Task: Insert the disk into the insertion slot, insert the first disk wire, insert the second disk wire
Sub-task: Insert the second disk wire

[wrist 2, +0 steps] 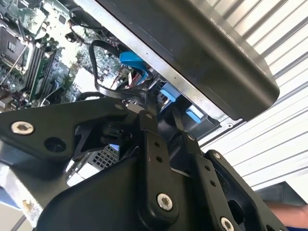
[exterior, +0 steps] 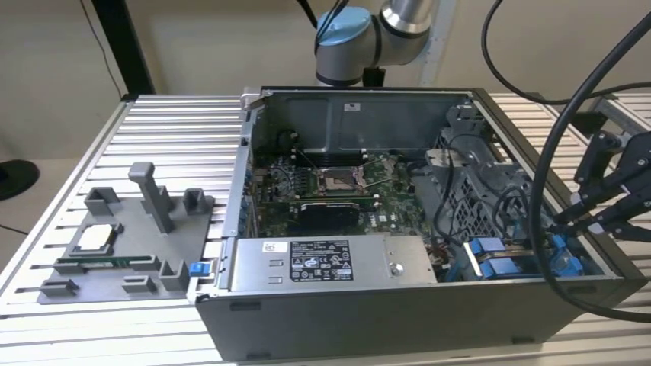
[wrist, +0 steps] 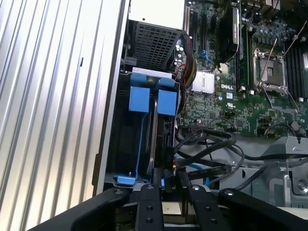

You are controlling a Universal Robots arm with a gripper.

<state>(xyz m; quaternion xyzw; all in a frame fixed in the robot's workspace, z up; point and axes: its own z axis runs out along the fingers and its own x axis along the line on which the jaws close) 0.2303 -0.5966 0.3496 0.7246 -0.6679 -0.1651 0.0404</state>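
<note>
Inside the computer case [exterior: 407, 328], the insertion slot [wrist: 124, 144] holds the disk [wrist: 158, 139] on edge; the gripper [wrist: 169, 186] is at its end, and it is not gripping.

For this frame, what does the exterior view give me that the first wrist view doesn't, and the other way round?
Exterior view: the whole open computer case, a grey fixture tray at the exterior view's left, and the arm's blue-capped joint beyond the case.
First wrist view: a close look along the insertion slot, its two blue plastic pieces side by side, and a silver heatsink nearby.
Shared: the slatted table, the motherboard with its processor socket, the power-supply box, and the hand at the slot's end.
</note>
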